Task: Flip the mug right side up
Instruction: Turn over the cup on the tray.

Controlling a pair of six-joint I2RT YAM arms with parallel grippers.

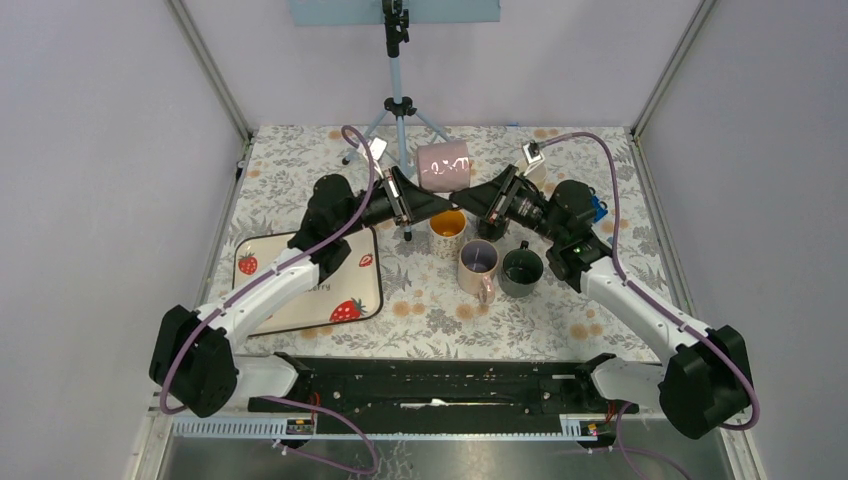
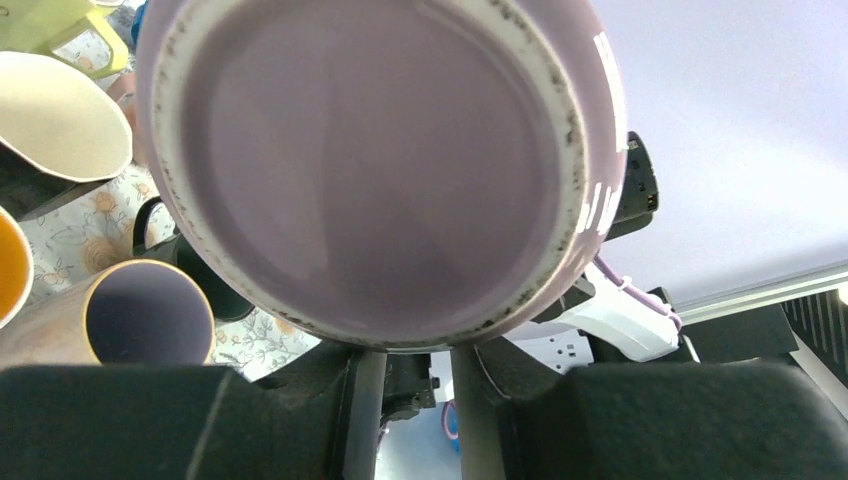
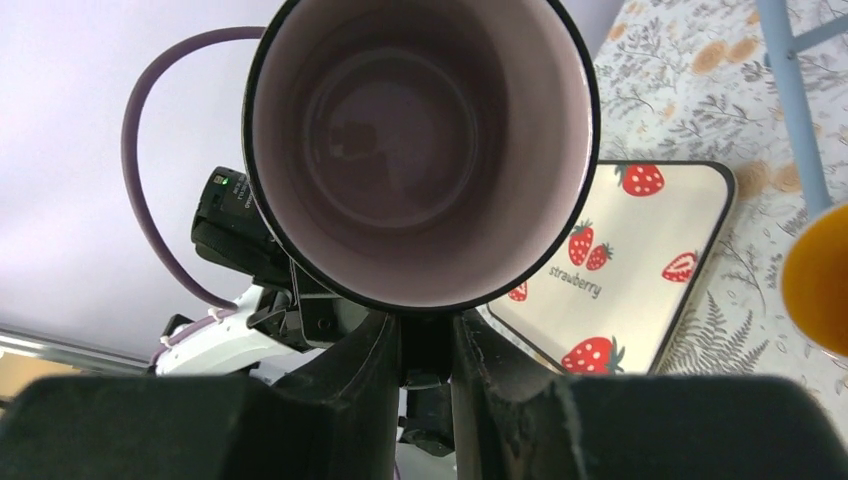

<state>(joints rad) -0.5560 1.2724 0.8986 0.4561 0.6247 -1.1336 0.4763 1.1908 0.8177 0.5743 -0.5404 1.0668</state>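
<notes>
The pink mug (image 1: 443,165) with white lettering lies on its side in the air, held between my two arms above the back of the table. In the left wrist view its unglazed base (image 2: 380,170) fills the frame. In the right wrist view its open mouth (image 3: 420,150) faces the camera. My left gripper (image 1: 408,197) (image 2: 418,370) has its fingers close together at the mug's lower base edge. My right gripper (image 1: 495,203) (image 3: 425,345) is closed on the mug's dark handle just below the rim. The handle shows between that gripper's fingers.
Three upright mugs stand below: a yellow-lined one (image 1: 447,232), a lilac-lined one (image 1: 478,265) and a dark green one (image 1: 521,268). A strawberry tray (image 1: 310,280) lies at the left. A tripod (image 1: 398,100) stands at the back, and the enclosure walls flank the table.
</notes>
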